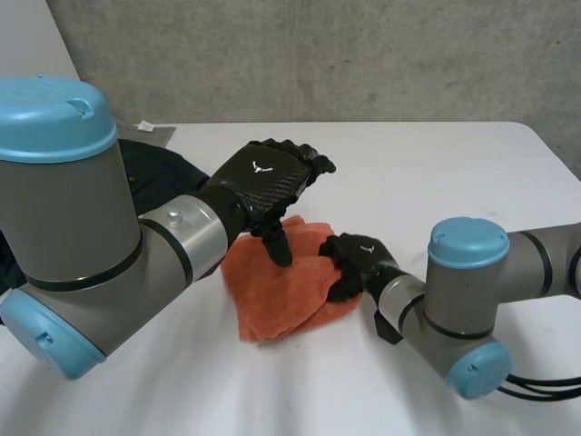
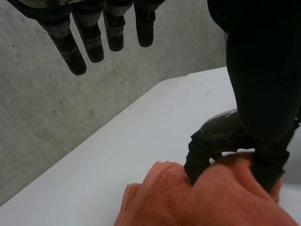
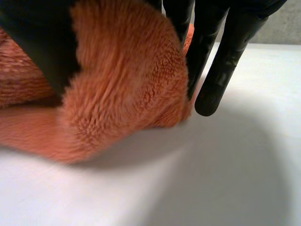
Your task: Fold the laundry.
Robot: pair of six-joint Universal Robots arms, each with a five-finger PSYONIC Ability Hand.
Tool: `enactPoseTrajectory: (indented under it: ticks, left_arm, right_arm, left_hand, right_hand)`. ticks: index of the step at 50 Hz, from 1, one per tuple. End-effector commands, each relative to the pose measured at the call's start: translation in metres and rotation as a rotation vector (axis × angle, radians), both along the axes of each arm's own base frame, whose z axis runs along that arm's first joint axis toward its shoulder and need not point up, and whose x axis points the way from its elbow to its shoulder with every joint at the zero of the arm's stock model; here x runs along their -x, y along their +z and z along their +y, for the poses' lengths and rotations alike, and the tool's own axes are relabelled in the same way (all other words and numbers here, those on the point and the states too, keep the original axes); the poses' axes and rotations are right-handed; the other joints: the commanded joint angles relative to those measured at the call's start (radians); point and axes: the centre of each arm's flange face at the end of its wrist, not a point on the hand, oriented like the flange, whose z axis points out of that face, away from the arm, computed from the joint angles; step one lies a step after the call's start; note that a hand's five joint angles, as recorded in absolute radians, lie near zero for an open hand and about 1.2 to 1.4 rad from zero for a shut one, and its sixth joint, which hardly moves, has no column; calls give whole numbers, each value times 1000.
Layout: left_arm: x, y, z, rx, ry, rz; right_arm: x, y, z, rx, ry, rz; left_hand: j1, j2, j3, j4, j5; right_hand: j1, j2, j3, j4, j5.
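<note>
White surface (image 1: 436,173) takes up most of it. There's a dark garment (image 1: 159,177) lying off at the left, partly behind the left arm. The orange towel (image 1: 281,295) sits bunched up around the middle of the surface, between the two hands. The left hand (image 1: 268,177) hovers over it with its fingers straight and spread, thumb pointing down above the towel. The right hand (image 1: 359,259) is pinching the towel's right edge between thumb and fingers.

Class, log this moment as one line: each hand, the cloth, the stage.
left hand: open, thumb down above orange towel | right hand: pinching its edge | stage: towel bunched, partly folded
</note>
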Motion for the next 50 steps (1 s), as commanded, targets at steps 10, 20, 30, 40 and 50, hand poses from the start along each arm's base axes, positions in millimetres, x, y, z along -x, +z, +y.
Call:
enactPoseTrajectory:
  ticks: [10,20,30,40,50]
  left_arm:
    - [-1,4,0,8,2,5]
    - [7,18,7,15,-25,62]
    - [17,28,18,13,-66,112]
    - [17,22,18,-4,-65,100]
    - [18,18,17,-15,-62,98]
  right_arm:
    - [82,44,-133,192,-314,-57]
    - [176,49,-224,320,-519,-10]
    - [239,23,-270,306,-605,150]
    - [295,19,-295,375,-710,233]
    - [302,20,-299,432,-744,335]
  left_hand:
    - [5,-2,-10,-2,-24]
    - [5,-2,-10,-2,-24]
    - [8,1,-7,1,-21]
    - [10,4,-4,4,-18]
    - [10,4,-4,4,-18]
  right_hand:
    - [597,346,397,304,401]
    - [597,346,397,304,401]
    - [597,346,397,304,401]
    - [597,346,397,304,401]
    - [597,346,397,304,401]
